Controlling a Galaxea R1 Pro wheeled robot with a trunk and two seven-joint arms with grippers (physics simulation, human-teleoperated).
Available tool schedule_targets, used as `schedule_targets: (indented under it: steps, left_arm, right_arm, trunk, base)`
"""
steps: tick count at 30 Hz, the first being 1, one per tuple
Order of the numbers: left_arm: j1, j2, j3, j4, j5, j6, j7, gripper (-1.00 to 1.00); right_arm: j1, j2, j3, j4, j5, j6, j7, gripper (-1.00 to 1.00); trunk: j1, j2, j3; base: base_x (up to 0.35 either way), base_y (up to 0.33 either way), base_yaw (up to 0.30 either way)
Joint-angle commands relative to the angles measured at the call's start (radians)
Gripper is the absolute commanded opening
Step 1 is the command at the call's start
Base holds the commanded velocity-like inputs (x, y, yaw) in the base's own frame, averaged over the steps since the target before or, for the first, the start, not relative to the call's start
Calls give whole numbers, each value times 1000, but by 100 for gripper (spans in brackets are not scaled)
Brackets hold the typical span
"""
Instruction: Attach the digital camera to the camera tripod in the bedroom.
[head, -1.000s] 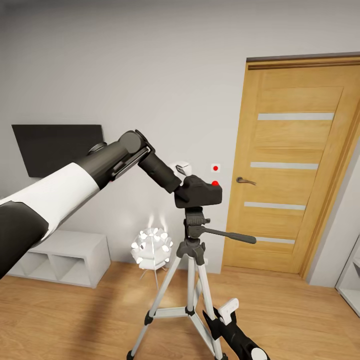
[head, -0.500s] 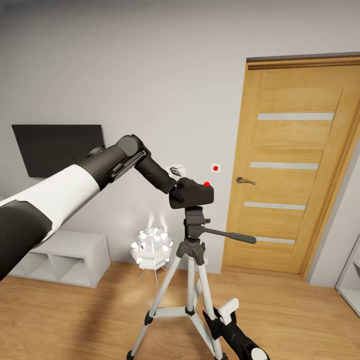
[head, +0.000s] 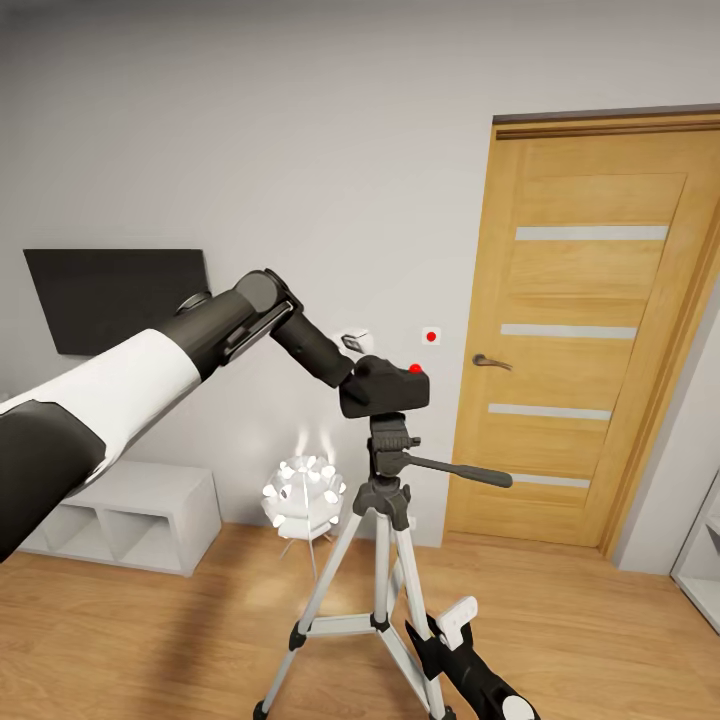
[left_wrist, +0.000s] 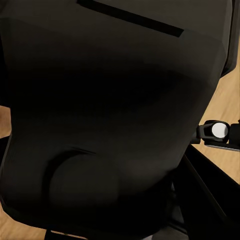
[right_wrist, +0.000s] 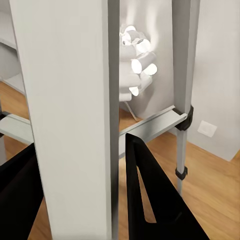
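Note:
The black digital camera (head: 385, 392), red button (head: 415, 369) on top, sits right over the black head (head: 393, 440) of the camera tripod (head: 383, 560). My left gripper (head: 357, 372) reaches in from the left and is shut on the camera's back; its fingers are hidden. The camera's dark body (left_wrist: 110, 115) fills the left wrist view, with a joint of my right arm beside it. The pan handle (head: 462, 471) points right. Low down, my right gripper (head: 442, 632) is against a silver leg (right_wrist: 65, 115), with a black finger (right_wrist: 150, 200) on each side of it.
A wooden door (head: 590, 340) stands right of the tripod, with a red-dotted wall switch (head: 431, 336) beside it. Behind the tripod glows a white lamp (head: 303, 497). A black wall panel (head: 115, 295) and a low white shelf (head: 130, 515) are at the left. The floor is light wood.
My left arm has carried the camera a little left and down onto the tripod head. Over the last half second it has hardly moved. The right gripper has stayed put.

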Motion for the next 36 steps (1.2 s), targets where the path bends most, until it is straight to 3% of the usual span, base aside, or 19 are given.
schedule_targets:
  steps: [1, 36]
  left_arm:
    - [-1, 0, -4, -1, 3, 6, -3, -100]
    - [6, -13, -5, -4, 3, 6, -3, -100]
  right_arm:
    - [0, 0, 1, 1, 7, -4, 0, -100]
    - [0, 0, 1, 1, 7, -4, 0, -100]
  trunk:
    - [0, -1, 0]
    - [0, -1, 0]
  base:
    - [0, 0, 0]
    - [0, 0, 0]
